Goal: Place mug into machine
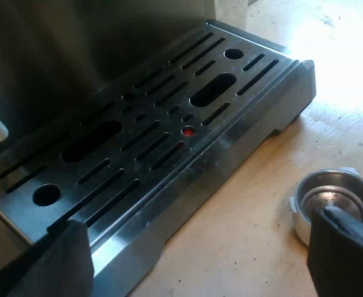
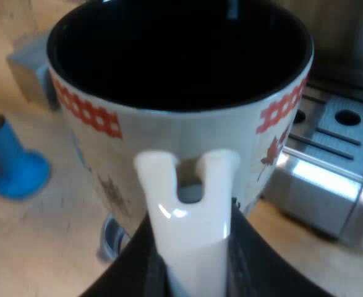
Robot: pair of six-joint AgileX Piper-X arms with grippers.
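Our right fingers pinch the white handle of the mug beside the drip tray. Our left fingers are spread above the pale wooden table, with the metal holder near that tray.

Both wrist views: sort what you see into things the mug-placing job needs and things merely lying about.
Belongs to the job: mug, held in the right gripper; espresso machine's drip tray.
Lying about: blue tamper; metal holder, loose on the table.
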